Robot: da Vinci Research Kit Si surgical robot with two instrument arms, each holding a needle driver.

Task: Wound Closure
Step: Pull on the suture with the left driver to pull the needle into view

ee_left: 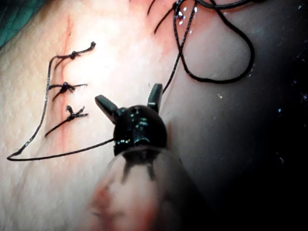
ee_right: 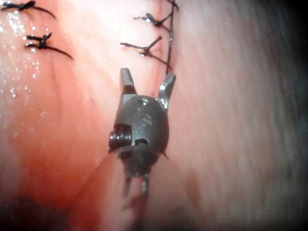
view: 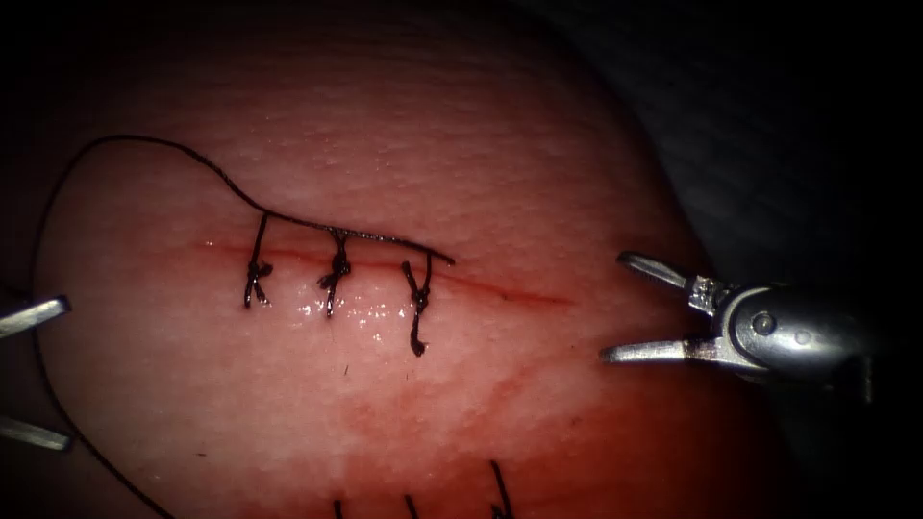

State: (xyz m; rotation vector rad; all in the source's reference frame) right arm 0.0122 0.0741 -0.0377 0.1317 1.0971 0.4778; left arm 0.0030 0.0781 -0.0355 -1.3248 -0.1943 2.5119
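Both my end effectors are empty right now. My right end effector [view: 615,306] sits at the right of the endoscope frame, jaws spread wide in a V with nothing between them, tips aimed left at the cut [view: 510,291]. In its wrist view the same tool [ee_right: 147,82] is splayed open over bare tissue, with a knotted stitch [ee_right: 144,47] just ahead of the tips.

My left end effector [view: 43,370] pokes in at the left edge of the endoscope frame, two jaw tips well apart, also holding nothing. In its own wrist view [ee_left: 130,98] it's open too, and the thread [ee_left: 62,155] passes right next to the tool body, though I can't tell if it's touching.

Further out: the cut runs left-right across the tissue [view: 461,144], with three knotted stitches [view: 336,274] over its left and middle stretch. The part still open is the right end, so my right tool is clearly nearer to it.

The loose thread [view: 173,146] runs from above the stitches up and left, then curves down the left edge of the frame near my left tool. So thread = left side, open cut = right side.

Can't make out the needle anywhere.
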